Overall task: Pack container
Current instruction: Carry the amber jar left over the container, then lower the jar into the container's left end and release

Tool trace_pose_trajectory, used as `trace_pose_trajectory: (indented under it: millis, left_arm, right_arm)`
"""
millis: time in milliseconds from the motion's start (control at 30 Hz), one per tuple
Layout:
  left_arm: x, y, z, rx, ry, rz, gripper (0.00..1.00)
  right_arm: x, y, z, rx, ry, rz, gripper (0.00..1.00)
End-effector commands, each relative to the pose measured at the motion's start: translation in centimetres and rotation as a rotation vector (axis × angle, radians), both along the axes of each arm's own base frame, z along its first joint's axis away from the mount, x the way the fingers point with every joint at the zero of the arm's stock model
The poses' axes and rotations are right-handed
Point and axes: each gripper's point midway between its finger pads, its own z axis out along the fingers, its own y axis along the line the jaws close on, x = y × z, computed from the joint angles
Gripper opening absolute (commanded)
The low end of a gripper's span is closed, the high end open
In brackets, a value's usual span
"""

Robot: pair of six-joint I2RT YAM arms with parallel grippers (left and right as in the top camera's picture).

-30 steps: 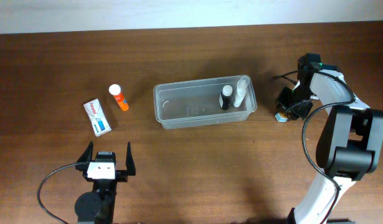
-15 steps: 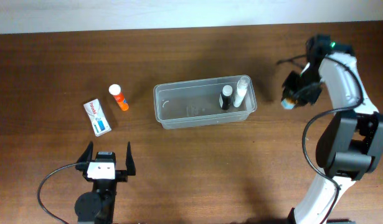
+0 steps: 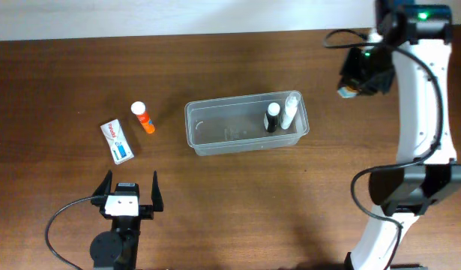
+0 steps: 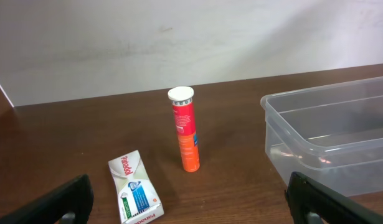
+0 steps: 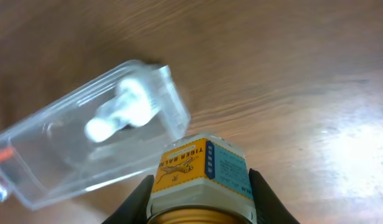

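Note:
The clear container (image 3: 215, 135) stands mid-table with a white-capped black bottle (image 3: 272, 117) and a white bottle (image 3: 290, 109) at its right end; it also shows in the left wrist view (image 4: 340, 118) and the right wrist view (image 5: 66, 149). My right gripper (image 3: 348, 90) is raised to the right of the container, shut on a small jar with an orange and blue label and a gold lid (image 5: 203, 174). My left gripper (image 3: 129, 196) is open and empty at the front left. An orange tube (image 3: 143, 118) (image 4: 185, 130) and a white and blue box (image 3: 118, 141) (image 4: 136, 193) lie left of the container.
The table's far edge meets a white wall behind. A black cable trails from the left gripper at the front.
My right arm has lifted the jar off the table and carried it up and toward the far edge. The left arm has not moved.

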Motion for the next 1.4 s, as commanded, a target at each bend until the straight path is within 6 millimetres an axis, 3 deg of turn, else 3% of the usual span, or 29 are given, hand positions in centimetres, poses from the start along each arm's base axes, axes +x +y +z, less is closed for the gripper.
trace_pose_trajectory:
  millis: [0, 267, 567, 1000, 1133, 1367]
  left_arm:
    - [0.0, 0.2, 0.0, 0.017, -0.001, 0.010, 1.00]
    - [0.0, 0.2, 0.0, 0.017, -0.001, 0.010, 0.99]
    - [0.0, 0.2, 0.0, 0.017, -0.001, 0.010, 0.99]
    - [0.0, 0.2, 0.0, 0.017, -0.001, 0.010, 0.99]
    - [0.0, 0.2, 0.0, 0.017, -0.001, 0.010, 0.99]
    - [0.0, 0.2, 0.0, 0.017, -0.001, 0.010, 0.99]
  right_arm:
    - [-0.3, 3.6, 1.1, -0.013, -0.036, 0.146, 0.27]
    - [-1.4, 10.5, 0.9, -0.130, -0.068, 0.350, 0.28]
    - [-1.3, 15.8, -0.9, -0.152, -0.105, 0.457, 0.33]
    - [-0.2, 18.3, -7.9, -0.100, -0.077, 0.480, 0.38]
    - [-0.1, 18.5, -8.8, -0.094, -0.075, 0.481, 0.38]
    - [0.2, 18.6, -8.8, -0.091, -0.087, 0.480, 0.37]
